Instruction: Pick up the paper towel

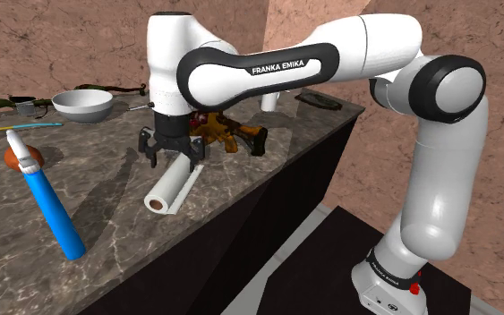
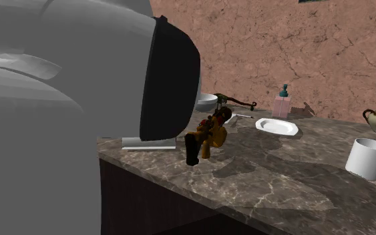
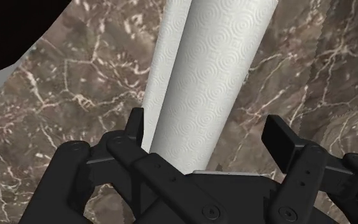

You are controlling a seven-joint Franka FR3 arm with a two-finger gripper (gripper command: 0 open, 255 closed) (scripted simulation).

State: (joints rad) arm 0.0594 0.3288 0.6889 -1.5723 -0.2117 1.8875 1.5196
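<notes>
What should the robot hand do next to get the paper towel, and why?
Probably squeeze shut. The gripper is open, with one finger on each side of the paper towel roll lying on the marble counter, so closing should clasp it.

White arm (image 1: 277, 63) bent over, pincer (image 1: 171, 158) pointing down, fingers (image 3: 279, 137) spread

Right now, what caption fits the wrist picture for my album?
Open black gripper poised around a white paper towel roll lying on the dark marble counter.

White paper towel roll (image 1: 173, 185) flat on countertop (image 1: 106, 206)
</notes>
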